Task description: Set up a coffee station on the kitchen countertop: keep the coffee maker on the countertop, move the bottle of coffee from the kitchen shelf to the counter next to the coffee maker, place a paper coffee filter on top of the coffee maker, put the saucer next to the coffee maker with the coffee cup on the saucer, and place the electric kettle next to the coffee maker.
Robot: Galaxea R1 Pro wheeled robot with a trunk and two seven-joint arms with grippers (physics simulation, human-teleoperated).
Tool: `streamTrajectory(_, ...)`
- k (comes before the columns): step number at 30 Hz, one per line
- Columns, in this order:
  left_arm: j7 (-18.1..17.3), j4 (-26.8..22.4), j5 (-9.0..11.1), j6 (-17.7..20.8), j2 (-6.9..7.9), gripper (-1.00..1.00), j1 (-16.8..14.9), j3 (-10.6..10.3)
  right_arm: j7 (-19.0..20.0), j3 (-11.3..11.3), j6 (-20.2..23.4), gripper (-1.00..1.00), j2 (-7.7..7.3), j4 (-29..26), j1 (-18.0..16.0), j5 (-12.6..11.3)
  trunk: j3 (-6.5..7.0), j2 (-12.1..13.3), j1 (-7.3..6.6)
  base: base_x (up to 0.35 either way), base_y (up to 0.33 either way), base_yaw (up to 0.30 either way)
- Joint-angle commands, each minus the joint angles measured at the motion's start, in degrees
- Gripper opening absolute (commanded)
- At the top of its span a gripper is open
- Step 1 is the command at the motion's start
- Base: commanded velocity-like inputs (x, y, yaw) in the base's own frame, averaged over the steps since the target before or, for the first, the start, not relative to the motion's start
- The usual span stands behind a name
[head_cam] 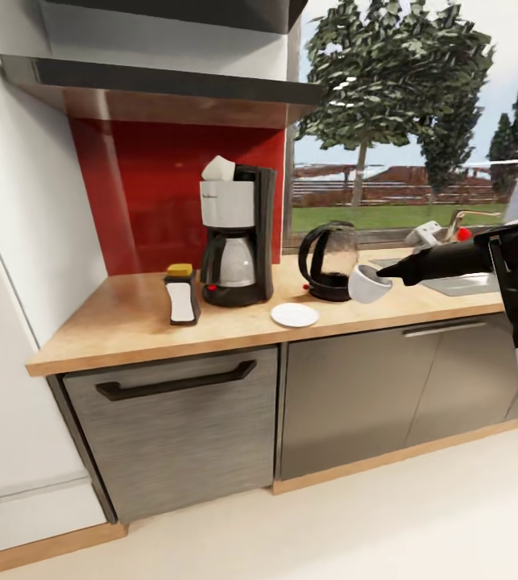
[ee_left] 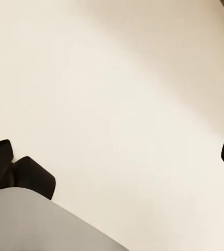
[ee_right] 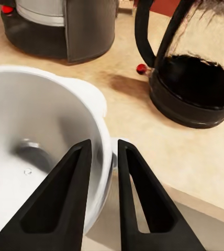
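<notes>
We see the worktop (head_cam: 122, 310) carrying the kettle (head_cam: 329, 262) just beyond our right gripper (head_cam: 381, 275), the saucer (head_cam: 295, 315), coffee maker (head_cam: 237, 235) and coffee bottle (head_cam: 182, 294) further off.

Red backsplash (head_cam: 154, 193), window (head_cam: 420, 121), sink (head_cam: 464, 282).

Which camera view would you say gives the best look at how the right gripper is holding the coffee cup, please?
The right wrist view: there the right gripper clamps the coffee cup by its rim, one finger inside and one outside. The head view shows the cup small, held above the countertop beside the saucer. The left wrist view faces a plain pale surface.
</notes>
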Motion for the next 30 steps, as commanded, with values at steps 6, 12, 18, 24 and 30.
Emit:
streamTrajectory(6,-0.2,0.1,-0.4,-0.2,0.0,1.0,0.0,0.5,0.5,0.1,0.5,-1.0,-0.01,-0.1,-0.1,0.5,-0.05,0.0,-0.01,-0.027,0.301,-0.006)
streamTrajectory(12,-0.3,0.1,-0.4,-0.2,0.0,1.0,0.0,0.5,0.5,0.2,0.5,-1.0,0.12,-0.1,-0.1,0.5,-0.05,0.0,-0.01,-0.008,0.009,0.0)
streamTrajectory(18,-0.3,0.1,-0.4,-0.2,0.0,1.0,0.0,0.4,0.5,1.1,0.5,-1.0,0.35,-0.2,-0.1,0.7,-0.05,0.0,-0.01,0.0,0.0,0.0)
streamTrajectory(24,-0.3,0.1,-0.4,-0.2,0.0,1.0,0.0,0.4,0.3,5.2,0.5,-1.0,0.76,-0.2,-0.1,0.7,-0.05,0.0,-0.01,0.0,0.0,0.0)
streamTrajectory(30,-0.4,0.1,-0.4,-0.2,0.0,1.0,0.0,0.4,-0.1,7.4,0.4,-1.0,2.82,0.5,-0.1,0.8,-0.05,0.0,-0.01,0.0,0.0,0.0)
